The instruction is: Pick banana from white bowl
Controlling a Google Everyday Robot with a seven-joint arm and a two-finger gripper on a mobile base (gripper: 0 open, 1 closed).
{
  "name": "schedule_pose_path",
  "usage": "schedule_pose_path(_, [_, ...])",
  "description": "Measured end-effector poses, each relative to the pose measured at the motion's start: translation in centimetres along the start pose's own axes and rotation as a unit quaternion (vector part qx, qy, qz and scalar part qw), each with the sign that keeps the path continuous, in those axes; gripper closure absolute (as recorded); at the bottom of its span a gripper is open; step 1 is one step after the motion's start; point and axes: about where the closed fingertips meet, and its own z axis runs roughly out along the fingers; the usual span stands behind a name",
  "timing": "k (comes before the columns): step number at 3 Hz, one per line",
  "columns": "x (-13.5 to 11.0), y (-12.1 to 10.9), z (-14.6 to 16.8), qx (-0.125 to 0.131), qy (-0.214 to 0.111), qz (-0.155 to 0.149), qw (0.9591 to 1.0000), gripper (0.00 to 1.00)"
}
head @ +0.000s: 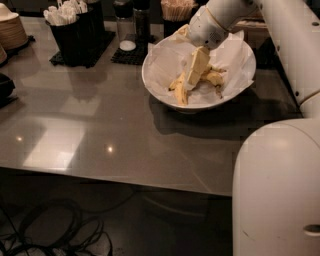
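The white bowl point(159, 60), wide and lined with crumpled white paper, stands on the grey table right of centre. A peeled-looking yellow banana point(178, 93) lies in it, with more yellow pieces point(215, 77) to its right. My gripper point(191, 80) hangs from the white arm that comes in from the upper right. It points down into the bowl, with its tip at the banana's upper end. I cannot tell whether it touches the banana.
A stack of tan plates point(11, 31) stands at the far left. A black caddy of white packets point(71, 27), a glass shaker point(124, 27) and a stick holder point(177, 10) line the back. My white body point(277, 190) fills the lower right. Cables point(50, 232) lie on the floor.
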Motion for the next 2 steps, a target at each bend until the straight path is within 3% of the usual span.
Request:
schedule_pose_path(1, [2.3,0.5,0.9,-0.018,0.023,0.017,0.9994,0.00])
schedule_pose_path(2, [4.4,1.0,1.0,-0.020,0.048,0.039,0.9979,0.00])
